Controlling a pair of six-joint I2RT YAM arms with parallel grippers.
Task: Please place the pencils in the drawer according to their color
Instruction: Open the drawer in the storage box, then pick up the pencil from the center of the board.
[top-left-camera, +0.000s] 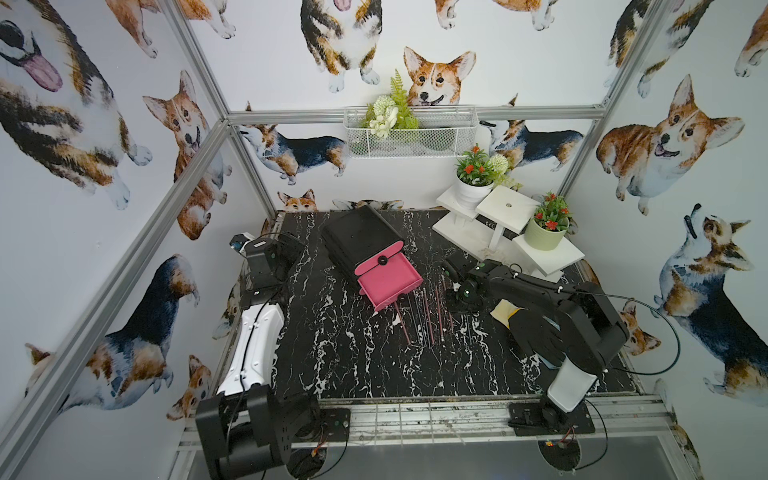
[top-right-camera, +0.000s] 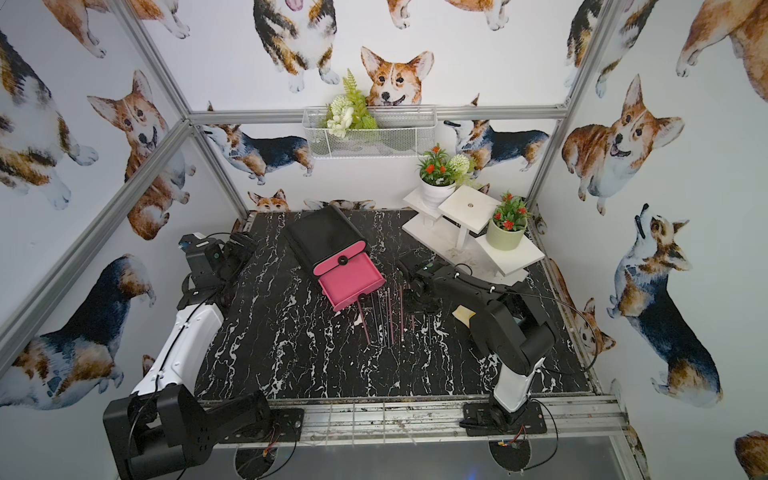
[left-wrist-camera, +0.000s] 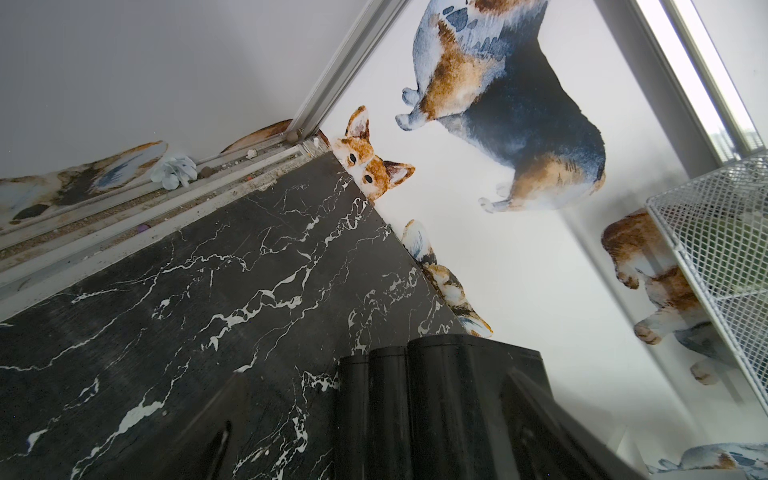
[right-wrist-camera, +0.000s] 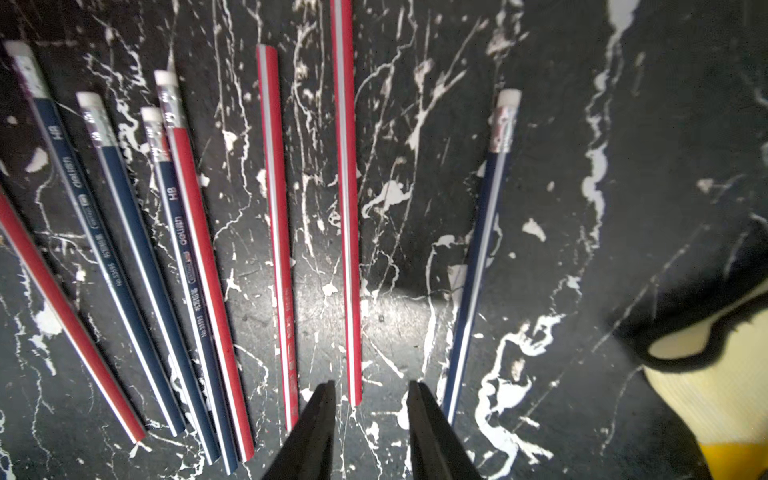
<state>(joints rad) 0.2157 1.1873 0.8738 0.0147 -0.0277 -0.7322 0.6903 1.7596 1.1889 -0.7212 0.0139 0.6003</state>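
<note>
Your right end effector (right-wrist-camera: 371, 386), spread, straddles a red pencil (right-wrist-camera: 348, 208) near the drawer (top-left-camera: 388, 284); left end effector (left-wrist-camera: 372, 374) spread too.

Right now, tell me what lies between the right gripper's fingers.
The end of a red pencil, on the table, not yet pinched; the right wrist view shows it.

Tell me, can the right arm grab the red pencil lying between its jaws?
Probably yes. The right arm hangs low over the red pencil, jaws parted astride its near end. The other pencils lie apart from it on either side, and nothing rests on top.
</note>
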